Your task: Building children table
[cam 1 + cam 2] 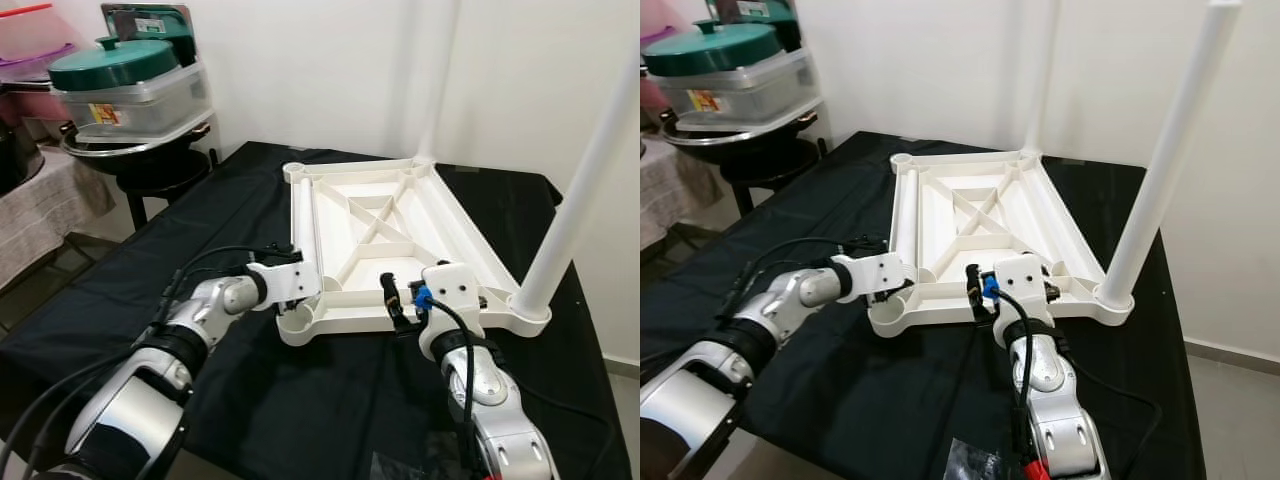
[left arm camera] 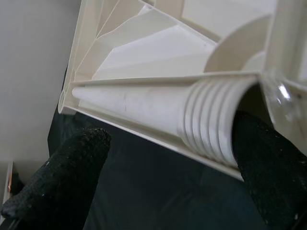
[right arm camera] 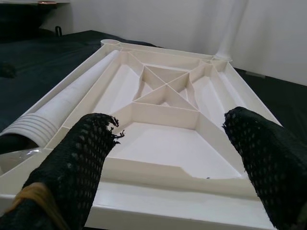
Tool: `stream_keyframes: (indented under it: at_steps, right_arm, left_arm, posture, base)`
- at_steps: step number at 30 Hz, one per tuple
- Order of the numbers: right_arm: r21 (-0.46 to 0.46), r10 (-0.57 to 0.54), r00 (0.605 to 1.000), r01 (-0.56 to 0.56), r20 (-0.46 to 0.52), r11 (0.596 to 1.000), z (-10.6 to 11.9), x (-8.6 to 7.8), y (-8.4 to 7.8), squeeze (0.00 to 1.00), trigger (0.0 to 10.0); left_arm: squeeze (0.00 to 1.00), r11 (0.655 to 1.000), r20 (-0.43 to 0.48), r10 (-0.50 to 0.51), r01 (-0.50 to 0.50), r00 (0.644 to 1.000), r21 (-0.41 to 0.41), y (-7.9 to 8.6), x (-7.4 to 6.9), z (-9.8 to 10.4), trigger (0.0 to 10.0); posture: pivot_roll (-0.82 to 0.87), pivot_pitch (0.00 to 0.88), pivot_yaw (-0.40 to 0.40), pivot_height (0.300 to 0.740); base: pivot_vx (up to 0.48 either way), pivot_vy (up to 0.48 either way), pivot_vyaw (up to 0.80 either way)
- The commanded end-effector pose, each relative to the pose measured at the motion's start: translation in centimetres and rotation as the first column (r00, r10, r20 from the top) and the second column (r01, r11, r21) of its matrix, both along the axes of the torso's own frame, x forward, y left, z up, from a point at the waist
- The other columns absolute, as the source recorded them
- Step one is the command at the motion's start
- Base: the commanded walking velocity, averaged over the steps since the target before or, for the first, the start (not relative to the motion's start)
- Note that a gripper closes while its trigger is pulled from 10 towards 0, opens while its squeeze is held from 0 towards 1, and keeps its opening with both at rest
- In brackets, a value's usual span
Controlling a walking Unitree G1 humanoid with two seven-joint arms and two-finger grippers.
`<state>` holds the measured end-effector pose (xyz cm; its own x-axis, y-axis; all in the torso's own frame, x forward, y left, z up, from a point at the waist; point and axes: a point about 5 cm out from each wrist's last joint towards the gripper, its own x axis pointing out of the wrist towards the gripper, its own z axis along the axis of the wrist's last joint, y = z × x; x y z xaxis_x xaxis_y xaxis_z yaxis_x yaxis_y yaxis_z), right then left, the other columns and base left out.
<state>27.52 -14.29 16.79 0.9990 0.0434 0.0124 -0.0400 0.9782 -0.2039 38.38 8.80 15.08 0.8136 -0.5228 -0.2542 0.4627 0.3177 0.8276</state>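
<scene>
Tabletop [image 1: 370, 240] upside down, 2 legs standing. Left gripper [image 1: 292, 300] fingers wide open, one at loose leg's hollow end; right gripper [image 1: 400, 300] fingers spread, empty, at near rim. Best: close squarely behind thread.

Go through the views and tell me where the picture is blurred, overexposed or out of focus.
Left eye view: the stacked containers at far left are smeared, and the white table leg washes out against the wall. Left wrist view: the near black fingers are soft, with glare beside the threaded leg end. Right wrist view: the tabletop underside is evenly lit and sharp.
</scene>
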Motion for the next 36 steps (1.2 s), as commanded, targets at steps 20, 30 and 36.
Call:
stream_keyframes:
  at_steps: [20,30,36]
  right_arm:
    - [0.001,-0.032,0.997,0.032,-0.072,0.999,-1.4,0.0,0.1,0.0,10.0]
    - [0.003,-0.033,0.996,0.033,-0.079,0.999,-1.5,0.2,0.1,0.0,10.0]
    - [0.002,-0.041,0.996,0.042,-0.082,0.999,-1.6,0.2,0.0,0.0,10.0]
  left_arm:
    - [0.0,0.975,-0.082,0.215,-0.218,0.973,-0.032,-2.4,0.1,-1.5,0.0]
    - [0.0,0.968,-0.089,0.246,-0.25,0.965,-0.031,-2.3,-0.1,-1.9,0.0]
    - [0.0,0.945,-0.059,0.305,-0.31,0.951,-0.102,-1.5,0.4,-1.0,0.0]
  posture:
    - [-0.05,0.0,0.042,0.74]
    - [-0.05,0.0,0.033,0.74]
    - [-0.05,0.0,0.029,0.74]
  base:
    - [0.0,0.0,0.0]
    - [0.0,0.0,0.0]
    - [0.0,0.0,0.0]
